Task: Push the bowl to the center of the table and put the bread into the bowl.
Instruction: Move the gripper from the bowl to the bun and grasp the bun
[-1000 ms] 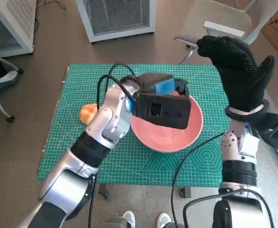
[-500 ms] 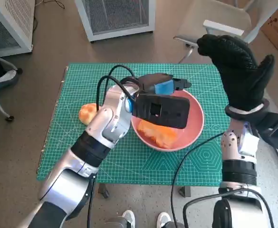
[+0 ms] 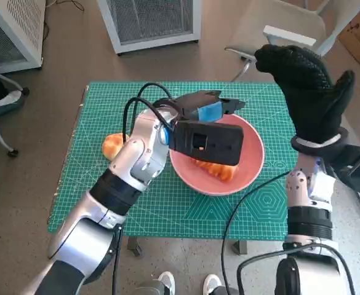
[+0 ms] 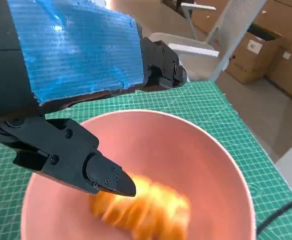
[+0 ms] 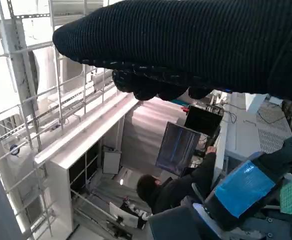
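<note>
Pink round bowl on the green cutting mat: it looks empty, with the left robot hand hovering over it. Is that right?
Not quite. The pink round bowl on the green cutting mat is not empty: an orange piece of bread lies inside it, as the left wrist view shows. The left robot hand does hover over it, holding nothing.

No legible text, brand, number or sign is found in any view. The green mat (image 3: pixel 186 209) on the worktop is printed with a pale grid and some angle figures, but any markings along its edges are too small to be read. A white label is seen on a cardboard box (image 4: pixel 253 55) in the left wrist view, and its print cannot be made out. The monitor (image 5: pixel 178 147) in the right wrist view is blurred.
</note>
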`<state>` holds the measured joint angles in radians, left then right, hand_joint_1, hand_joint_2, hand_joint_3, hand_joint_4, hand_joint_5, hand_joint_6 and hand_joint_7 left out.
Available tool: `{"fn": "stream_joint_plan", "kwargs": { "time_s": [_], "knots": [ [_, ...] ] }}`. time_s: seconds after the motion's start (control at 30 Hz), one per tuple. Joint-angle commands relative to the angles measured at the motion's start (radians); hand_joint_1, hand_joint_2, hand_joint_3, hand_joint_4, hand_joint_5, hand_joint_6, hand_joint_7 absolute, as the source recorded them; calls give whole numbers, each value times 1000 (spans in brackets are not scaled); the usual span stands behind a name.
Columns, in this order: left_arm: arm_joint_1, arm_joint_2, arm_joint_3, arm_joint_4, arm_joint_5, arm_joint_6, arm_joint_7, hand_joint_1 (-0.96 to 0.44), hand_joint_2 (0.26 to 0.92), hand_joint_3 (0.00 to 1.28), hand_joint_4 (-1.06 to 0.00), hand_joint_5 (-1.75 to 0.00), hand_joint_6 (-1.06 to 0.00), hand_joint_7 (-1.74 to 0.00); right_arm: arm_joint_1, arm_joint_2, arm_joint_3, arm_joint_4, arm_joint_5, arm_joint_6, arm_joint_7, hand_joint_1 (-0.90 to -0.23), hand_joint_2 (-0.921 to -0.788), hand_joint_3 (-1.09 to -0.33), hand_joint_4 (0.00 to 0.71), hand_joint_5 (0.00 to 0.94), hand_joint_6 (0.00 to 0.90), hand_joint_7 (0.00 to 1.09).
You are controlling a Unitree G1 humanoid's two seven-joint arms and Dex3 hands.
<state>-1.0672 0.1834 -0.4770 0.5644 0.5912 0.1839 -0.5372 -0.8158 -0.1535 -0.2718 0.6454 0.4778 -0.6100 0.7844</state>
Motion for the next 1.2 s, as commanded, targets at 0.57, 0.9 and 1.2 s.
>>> {"fn": "stream_joint_plan", "kwargs": {
  "time_s": [0.57, 0.9, 1.2],
  "knots": [
    [68, 50, 41, -128, -22, 12, 9, -292, 824, 0, 1, 1, -219, -32, -8, -5, 2, 43, 3, 1, 24, -635, -921, -700, 272, 0, 258, 213],
    [121, 89, 92, -238, -42, 1, 27, -366, 836, 5, -15, -6, -237, -33, -21, -5, 4, 60, -3, -9, 26, -621, -921, -710, 272, 0, 261, 209],
    [251, 244, 218, -518, -85, 6, -21, -391, 854, 8, -66, -18, -286, -48, -25, -3, 12, 51, -5, -12, 25, -621, -921, -715, 269, 0, 260, 206]
  ]
}}
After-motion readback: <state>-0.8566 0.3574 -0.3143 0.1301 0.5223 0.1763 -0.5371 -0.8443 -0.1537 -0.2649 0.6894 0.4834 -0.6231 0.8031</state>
